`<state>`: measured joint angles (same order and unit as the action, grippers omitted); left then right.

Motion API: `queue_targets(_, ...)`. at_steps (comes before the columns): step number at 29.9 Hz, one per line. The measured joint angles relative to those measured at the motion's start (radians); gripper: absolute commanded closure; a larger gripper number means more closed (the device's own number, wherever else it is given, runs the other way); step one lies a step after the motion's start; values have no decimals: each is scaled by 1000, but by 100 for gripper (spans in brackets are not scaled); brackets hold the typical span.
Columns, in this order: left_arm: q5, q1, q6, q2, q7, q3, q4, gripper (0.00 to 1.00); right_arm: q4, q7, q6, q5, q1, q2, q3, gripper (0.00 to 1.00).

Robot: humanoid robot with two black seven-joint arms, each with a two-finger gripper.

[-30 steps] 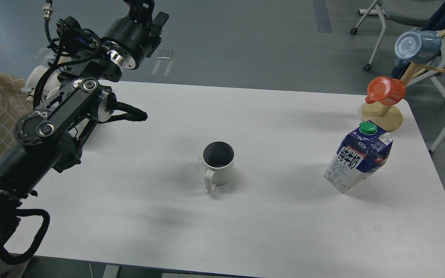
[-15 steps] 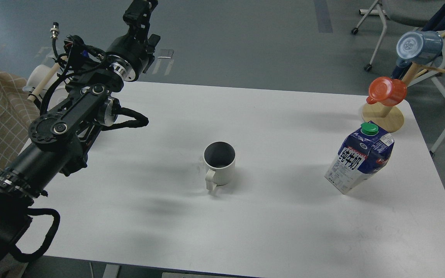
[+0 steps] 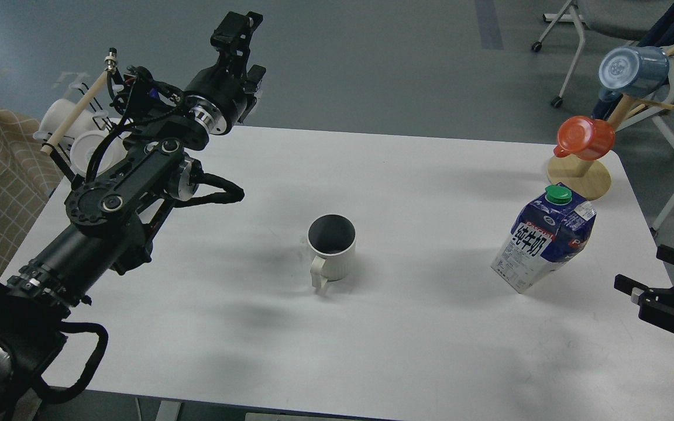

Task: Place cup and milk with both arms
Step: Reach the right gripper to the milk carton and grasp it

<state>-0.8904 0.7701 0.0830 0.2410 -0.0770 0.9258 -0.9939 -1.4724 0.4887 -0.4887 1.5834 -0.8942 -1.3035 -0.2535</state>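
The cup, a white mug with a dark inside, stands upright near the middle of the white table, its handle facing the front. The milk, a blue and white carton with a green cap, stands at the right, leaning slightly. My left gripper is raised above the table's back left edge, far from the cup; its fingers look dark and cannot be told apart. My right gripper comes in at the right edge, open and empty, a little to the right of the carton and in front of it.
A wooden mug tree stands at the back right corner with an orange cup and a blue cup. Smooth white mugs hang on a rack behind my left arm. A chair stands beyond the right edge.
My left arm has come down over the table's back left corner, uncovering more of the white mugs. My right gripper has come into view at the right edge.
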Motion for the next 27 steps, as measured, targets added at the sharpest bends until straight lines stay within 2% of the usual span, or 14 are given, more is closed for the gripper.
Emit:
queue_targets(13,0,-22,1,-15,-1,6,-7,2,163,0,0,0,-6,222,19,0)
queue_targets(27,-1,-36,1,-19,-1,4,-14,2,294,0,0,-42,-6,395,31,2)
